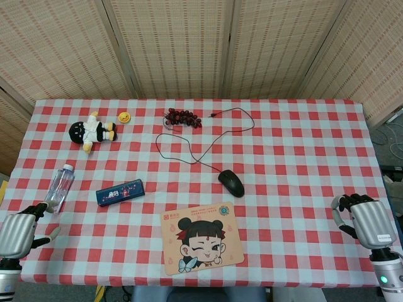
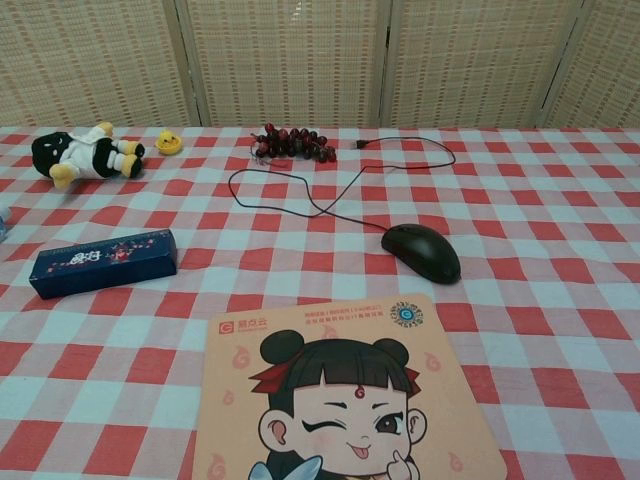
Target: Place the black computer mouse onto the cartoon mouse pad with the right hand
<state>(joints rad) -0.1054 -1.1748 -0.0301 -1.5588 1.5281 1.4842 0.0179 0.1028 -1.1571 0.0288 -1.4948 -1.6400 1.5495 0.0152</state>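
Observation:
The black computer mouse (image 1: 231, 182) (image 2: 422, 251) lies on the checked cloth, just beyond the right far corner of the cartoon mouse pad (image 1: 201, 237) (image 2: 345, 395). Its black cord (image 1: 189, 157) (image 2: 300, 195) loops away toward the back of the table. My right hand (image 1: 363, 217) hovers at the table's right front edge, far right of the mouse, fingers curled and holding nothing. My left hand (image 1: 22, 231) sits at the left front corner, fingers apart and empty. Neither hand appears in the chest view.
A dark blue box (image 1: 120, 192) (image 2: 103, 261) lies left of the pad. A clear bottle (image 1: 60, 187) lies near my left hand. A plush toy (image 1: 92, 131) (image 2: 82, 154), a yellow duck (image 1: 124, 117) (image 2: 168, 142) and dark red beads (image 1: 182, 117) (image 2: 295, 143) sit at the back.

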